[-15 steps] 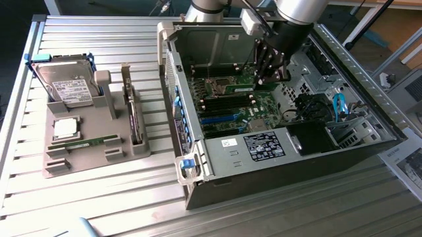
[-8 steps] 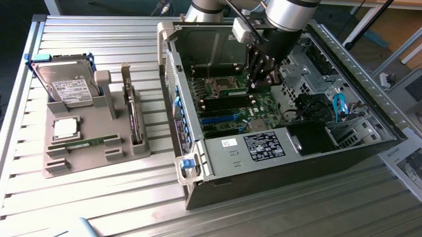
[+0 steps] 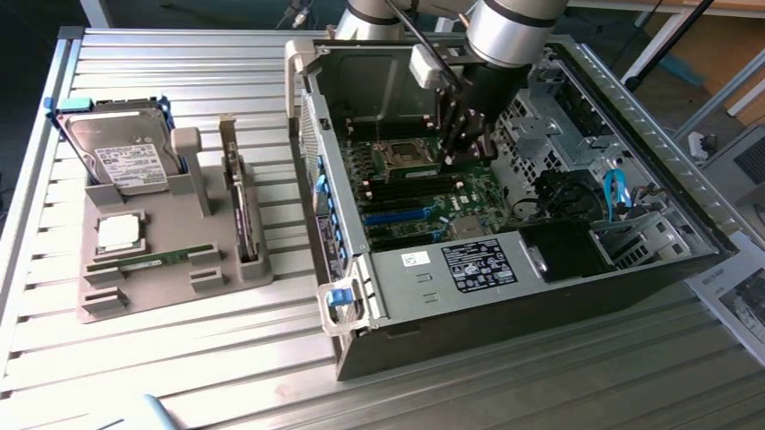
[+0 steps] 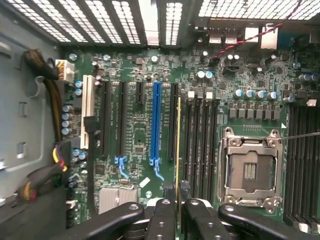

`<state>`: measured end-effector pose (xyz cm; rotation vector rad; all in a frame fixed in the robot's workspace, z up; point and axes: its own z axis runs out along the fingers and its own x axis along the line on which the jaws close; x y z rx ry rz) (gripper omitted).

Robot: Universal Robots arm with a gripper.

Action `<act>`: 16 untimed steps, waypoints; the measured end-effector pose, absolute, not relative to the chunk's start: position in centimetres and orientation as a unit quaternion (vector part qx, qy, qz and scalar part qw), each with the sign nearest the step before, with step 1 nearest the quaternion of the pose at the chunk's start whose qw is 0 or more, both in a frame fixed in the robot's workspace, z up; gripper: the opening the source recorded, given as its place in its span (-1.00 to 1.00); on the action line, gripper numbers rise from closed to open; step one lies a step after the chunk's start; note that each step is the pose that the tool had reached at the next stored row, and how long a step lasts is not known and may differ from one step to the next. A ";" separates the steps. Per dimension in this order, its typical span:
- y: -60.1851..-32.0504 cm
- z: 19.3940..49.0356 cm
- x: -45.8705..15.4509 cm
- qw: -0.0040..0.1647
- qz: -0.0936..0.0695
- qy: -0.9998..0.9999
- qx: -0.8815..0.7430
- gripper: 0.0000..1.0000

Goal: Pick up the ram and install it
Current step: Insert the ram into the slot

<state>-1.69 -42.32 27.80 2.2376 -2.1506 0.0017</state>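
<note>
The exterior view shows part of the worktop [image 3: 179, 376]. On it stand an open computer case [image 3: 371, 81] and, to the exterior view's left, a grey holder [image 3: 156, 296]. The holder carries a hard drive [image 3: 120, 157], a silver chip [image 3: 120, 233], a dark card [image 3: 245, 219] and a second ram stick [image 3: 153, 260] standing on its long edge. The arm [image 3: 508, 31] comes in from the far side and bends down into the case. Its pincer [image 3: 464, 148] points down at the green main board [image 3: 418, 193], close to the chip socket [image 3: 407, 154]. The wrist view looks straight down at the board from close up. There the black fingers [image 4: 162, 220] are closed tight on the ram [image 4: 178, 145]. The ram is seen from its thin edge, like a long yellow-green line sticking out from between the fingers. It hangs over the board, just beside the row of black slots [image 4: 200, 145], between the blue slot [image 4: 156, 122] and the chip socket. I cannot tell if the ram touches a slot.
</note>
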 end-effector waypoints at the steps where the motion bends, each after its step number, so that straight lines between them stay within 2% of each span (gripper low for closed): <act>1: -42.2 27.5 -1.7 0.019 0.001 -0.693 0.721 -0.73; 16: -40.9 24.1 -2.0 0.019 0.000 -0.704 0.710 -0.73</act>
